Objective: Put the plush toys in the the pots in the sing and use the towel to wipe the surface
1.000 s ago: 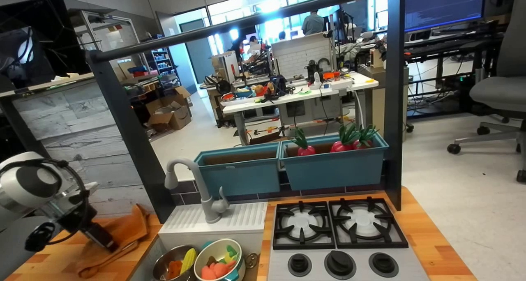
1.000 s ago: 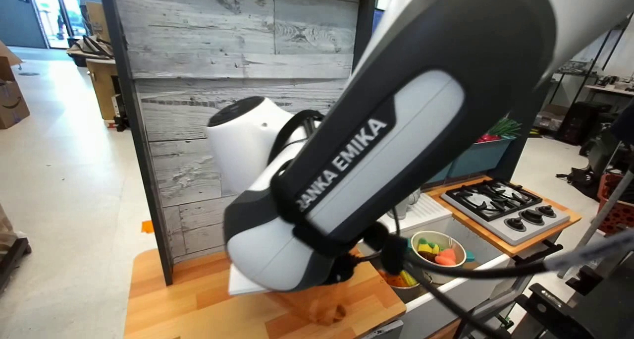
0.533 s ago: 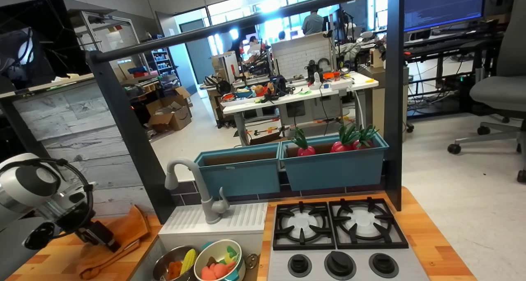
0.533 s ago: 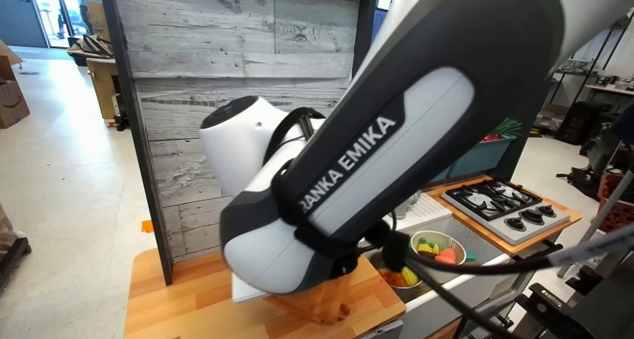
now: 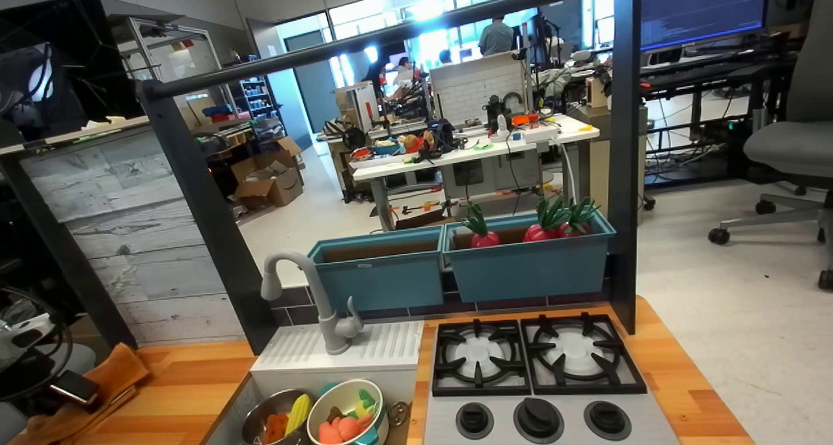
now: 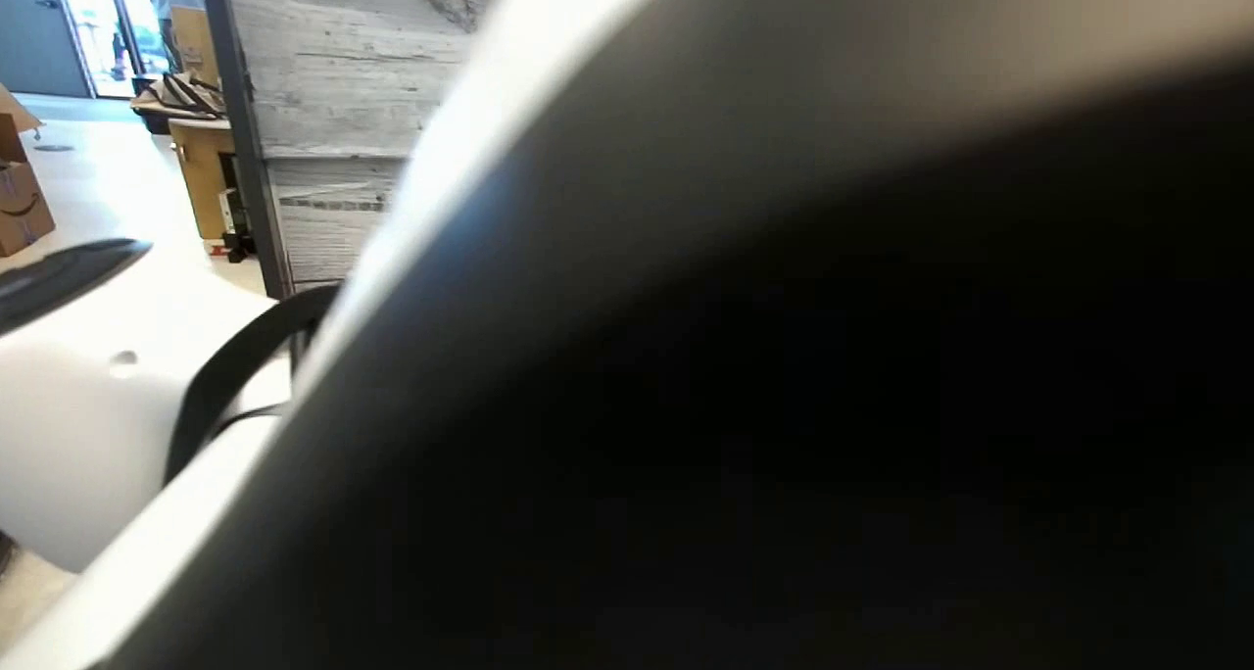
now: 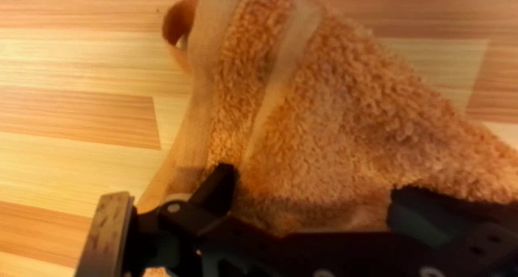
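Where the hand [image 7: 312, 180] gapes, towel [image 7: 319, 111] beneath (touching, perhaps).

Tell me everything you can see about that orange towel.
The towel is orange and looks like terry cloth: looped pile with smooth bands, one edge curling into a loop. It lies rumpled on the wooden countertop, left of the sink in an exterior view. The open gripper seems to press on it, hiding part of it.
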